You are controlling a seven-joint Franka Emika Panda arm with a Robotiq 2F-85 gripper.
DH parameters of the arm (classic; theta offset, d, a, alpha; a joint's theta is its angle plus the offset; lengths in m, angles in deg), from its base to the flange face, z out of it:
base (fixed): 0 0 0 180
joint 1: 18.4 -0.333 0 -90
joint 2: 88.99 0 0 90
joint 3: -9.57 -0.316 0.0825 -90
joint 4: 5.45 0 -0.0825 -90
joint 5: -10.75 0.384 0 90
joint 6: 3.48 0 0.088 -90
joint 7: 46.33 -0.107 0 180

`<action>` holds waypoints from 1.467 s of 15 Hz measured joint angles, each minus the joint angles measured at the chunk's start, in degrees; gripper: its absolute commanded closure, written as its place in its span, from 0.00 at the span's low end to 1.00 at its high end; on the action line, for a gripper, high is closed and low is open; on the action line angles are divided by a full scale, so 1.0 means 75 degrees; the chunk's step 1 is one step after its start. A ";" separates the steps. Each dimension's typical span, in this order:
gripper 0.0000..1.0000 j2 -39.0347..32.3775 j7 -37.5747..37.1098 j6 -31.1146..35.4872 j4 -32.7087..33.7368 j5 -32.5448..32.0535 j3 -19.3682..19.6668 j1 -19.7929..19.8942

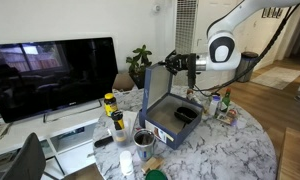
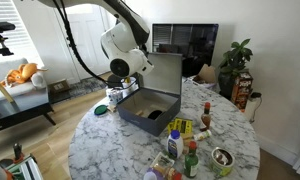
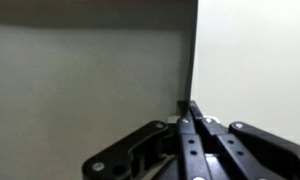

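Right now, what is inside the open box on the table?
A dark object lies in the box; I cannot tell what. The near wall hides part of the floor.

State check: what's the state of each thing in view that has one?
gripper: shut on the lid's edge
lid: raised, standing upright
box: open, dark item inside
TV: screen dark
metal cup: upright
yellow-capped bottle: upright, capped

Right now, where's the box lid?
In an exterior view the lid stands upright on the open box, mid-way across the marble table, with the gripper shut on its edge.
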 measured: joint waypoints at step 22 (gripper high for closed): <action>0.99 0.0849 -0.0087 0.3964 -0.0811 -0.0060 -0.0744 -0.0431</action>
